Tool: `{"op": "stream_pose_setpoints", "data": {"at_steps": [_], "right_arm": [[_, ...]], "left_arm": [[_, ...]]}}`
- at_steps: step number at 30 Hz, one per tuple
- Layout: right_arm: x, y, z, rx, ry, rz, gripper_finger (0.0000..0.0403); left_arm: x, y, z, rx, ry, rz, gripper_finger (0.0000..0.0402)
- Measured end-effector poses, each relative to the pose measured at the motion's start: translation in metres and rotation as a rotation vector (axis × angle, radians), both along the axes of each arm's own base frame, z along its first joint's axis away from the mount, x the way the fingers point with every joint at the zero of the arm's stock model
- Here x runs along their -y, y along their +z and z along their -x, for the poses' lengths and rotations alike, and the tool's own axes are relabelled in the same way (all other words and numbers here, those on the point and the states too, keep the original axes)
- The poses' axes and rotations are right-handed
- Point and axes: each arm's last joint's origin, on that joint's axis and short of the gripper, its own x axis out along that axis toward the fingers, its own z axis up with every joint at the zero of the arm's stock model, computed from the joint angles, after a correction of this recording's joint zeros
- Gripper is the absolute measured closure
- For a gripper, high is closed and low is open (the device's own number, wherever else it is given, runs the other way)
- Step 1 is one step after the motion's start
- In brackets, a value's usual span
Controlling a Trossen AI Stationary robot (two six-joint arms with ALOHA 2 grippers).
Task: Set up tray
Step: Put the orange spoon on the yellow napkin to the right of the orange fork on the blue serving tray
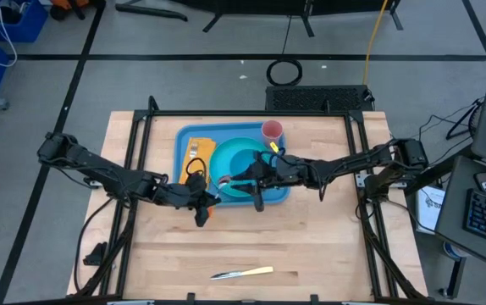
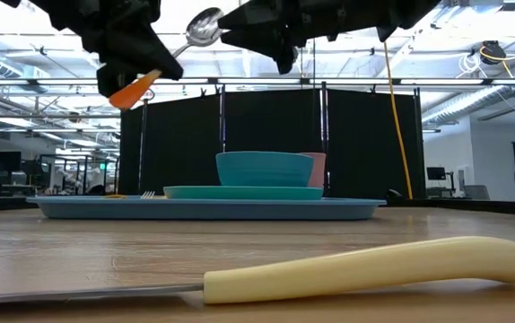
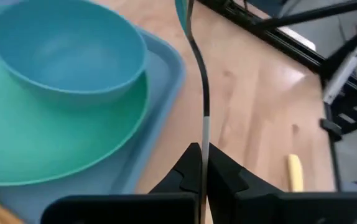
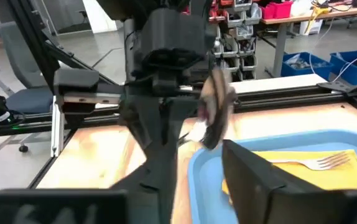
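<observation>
Blue tray (image 1: 194, 142) lies lengthwise across the table (image 1: 311, 237).

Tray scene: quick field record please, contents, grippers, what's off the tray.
tray: light blue, on the wooden table
on tray: teal plate with blue bowl, pink cup, fork on yellow napkin
left gripper: shut on spoon, raised beside tray
right gripper: open, near spoon bowl
off tray: knife, near table's front edge

Tray (image 1: 190, 174) w/ plate (image 1: 230, 163), bowl (image 1: 245, 161) & cup (image 1: 272, 130) crowded table's far middle; knife (image 1: 241, 273) lay near front edge.
</observation>
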Motion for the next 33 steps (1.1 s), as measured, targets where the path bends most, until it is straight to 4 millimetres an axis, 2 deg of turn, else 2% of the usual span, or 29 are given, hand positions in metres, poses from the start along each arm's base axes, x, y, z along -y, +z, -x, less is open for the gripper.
{"op": "stream_pose_setpoints", "data": {"at_steps": [5,10,12,18,21,25,33], "right_arm": [[0.001,-0.001,0.0,-0.006,-0.018,0.036,0.0232],[0.002,-0.002,0.002,-0.039,-0.02,0.058,0.0204],[0.002,-0.003,0.003,-0.056,-0.019,0.059,0.02],[-0.002,-0.003,0.012,-0.15,0.003,0.091,0.0199],[-0.006,-0.003,0.015,-0.176,0.021,0.101,0.0203],[-0.012,-0.004,0.018,-0.204,0.04,0.105,0.0205],[-0.019,-0.01,0.021,-0.262,0.067,0.125,0.0206]], "left_arm": [[-0.005,0.004,0.01,-0.03,0.061,0.004,0.0397],[-0.017,-0.003,0.025,-0.164,0.189,0.009,0.0397],[-0.023,-0.004,0.03,-0.206,0.24,0.012,0.0397],[-0.044,-0.002,0.028,-0.207,0.316,0.035,0.0397],[-0.059,-0.005,0.028,-0.252,0.319,0.053,0.0397],[-0.081,-0.009,0.033,-0.315,0.416,0.099,0.0397],[-0.116,-0.009,0.037,-0.341,0.379,0.22,0.0397]]}}
